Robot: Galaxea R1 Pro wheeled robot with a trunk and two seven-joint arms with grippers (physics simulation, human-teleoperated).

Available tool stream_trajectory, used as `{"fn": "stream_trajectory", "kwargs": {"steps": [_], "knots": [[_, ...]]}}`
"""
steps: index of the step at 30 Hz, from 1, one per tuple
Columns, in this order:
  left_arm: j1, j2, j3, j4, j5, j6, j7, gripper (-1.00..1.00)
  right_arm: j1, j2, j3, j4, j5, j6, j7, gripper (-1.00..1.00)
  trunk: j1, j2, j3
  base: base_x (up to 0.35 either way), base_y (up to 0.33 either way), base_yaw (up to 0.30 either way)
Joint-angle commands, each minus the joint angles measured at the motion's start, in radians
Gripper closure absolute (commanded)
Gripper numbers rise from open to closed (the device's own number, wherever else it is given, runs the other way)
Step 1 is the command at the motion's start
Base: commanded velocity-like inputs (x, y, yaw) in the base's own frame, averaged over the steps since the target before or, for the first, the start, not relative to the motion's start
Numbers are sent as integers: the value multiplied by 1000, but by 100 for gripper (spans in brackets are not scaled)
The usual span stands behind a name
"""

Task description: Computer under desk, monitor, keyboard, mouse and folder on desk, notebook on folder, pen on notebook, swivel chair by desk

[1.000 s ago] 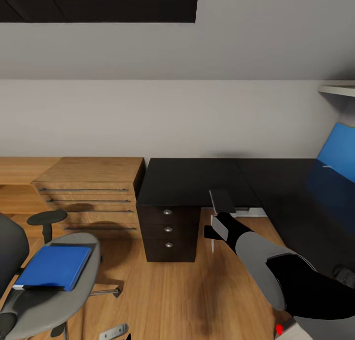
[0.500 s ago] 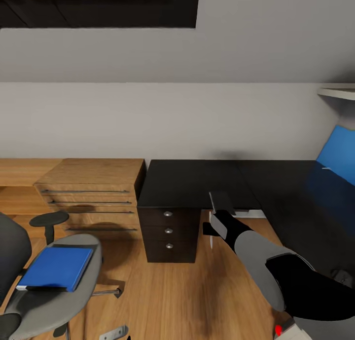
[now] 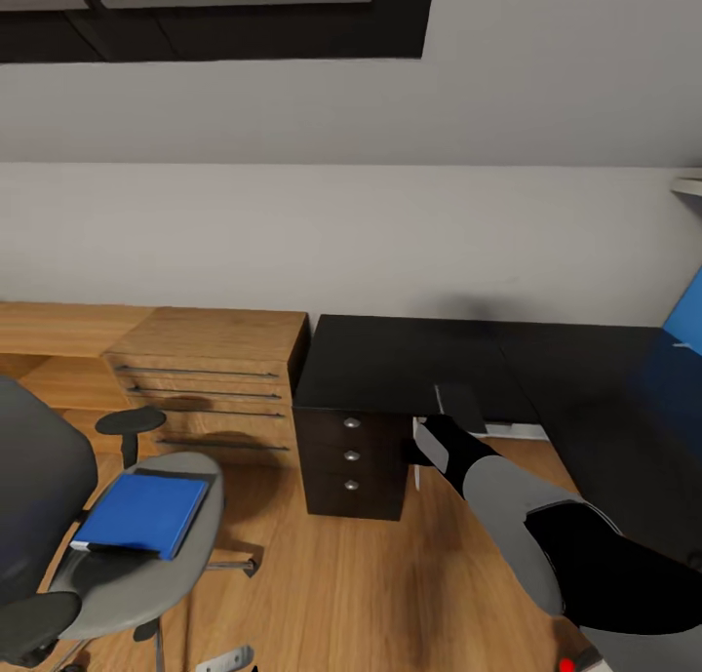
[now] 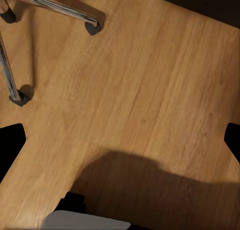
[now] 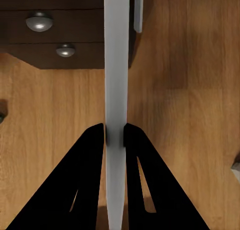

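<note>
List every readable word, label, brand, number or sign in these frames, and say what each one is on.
None: no text can be read in any view.
The blue folder on the swivel chair has a plain cover.
The desk drawer fronts carry round knobs, no labels.
The flat grey object held edge-on in the right pincer shows no marking on its visible edge.

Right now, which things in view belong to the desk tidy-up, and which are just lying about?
For the job: folder lying on the swivel chair; desk; slim grey slab, apparently the keyboard, clamped edge-on in the right gripper.
Just there: wooden chest of drawers; blue wall panel.
</note>
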Motion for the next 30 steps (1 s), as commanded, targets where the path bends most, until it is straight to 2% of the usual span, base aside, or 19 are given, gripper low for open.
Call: {"fn": "stream_trajectory", "kwargs": {"steps": [1,9,13,14,17,19,26,30], "knots": [[0,1,-5,-1,11,0,7,-100,0,-1,6,-2,-12,3,-8,100,-4,6,2,0,0,41],[0,2,-3,15,11,-16,7,-100,0,-3,5,-1,-12,-1,-5,100,-35,62,26,0,0,14],[0,2,-4,118,8,-121,7,-100,0,-4,5,-1,-11,-2,-6,100,-50,90,39,0,0,2],[0,2,-5,165,6,-186,6,-100,0,-4,5,-1,-11,-3,-6,100,-54,97,42,0,0,0],[0,2,-6,250,3,-318,5,-100,0,-4,5,0,-12,-3,-6,100,-65,118,51,0,0,0],[0,2,-6,288,4,-356,5,-100,0,-4,6,1,-12,-3,-5,100,-73,132,58,0,0,0],[0,2,-6,348,4,-417,7,-100,0,-5,5,1,-12,-3,-5,100,-100,181,79,0,0,0],[0,1,-6,389,3,-490,6,-100,0,-5,5,1,-11,-3,-5,100,-115,209,92,0,0,0]]}}
